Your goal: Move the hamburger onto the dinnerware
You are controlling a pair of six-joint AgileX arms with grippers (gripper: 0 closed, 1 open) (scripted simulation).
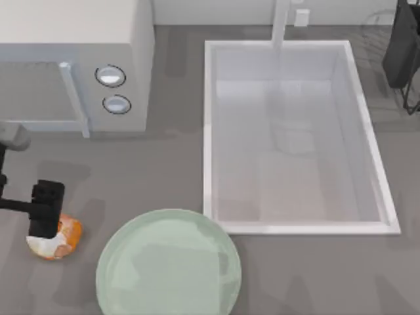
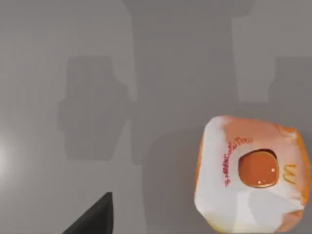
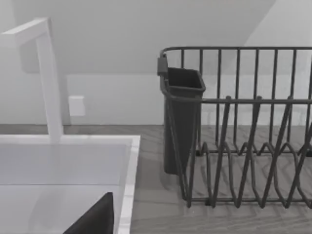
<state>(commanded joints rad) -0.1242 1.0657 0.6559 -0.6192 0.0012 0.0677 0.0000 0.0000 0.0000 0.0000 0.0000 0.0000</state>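
Observation:
The hamburger, a small lump wrapped in orange and cream paper, lies on the grey counter at the front left. The left wrist view shows the hamburger resting alone on the counter. My left gripper hovers just above its far-left edge, open, with nothing between the fingers; one dark fingertip shows beside the burger. The dinnerware, a large pale mint-green plate, sits to the right of the hamburger with nothing on it. My right gripper is parked at the front right, open.
A microwave stands at the back left. A white sink basin with a faucet takes up the middle right, its corner close to the plate. A dark wire dish rack with a cutlery cup stands beyond the sink.

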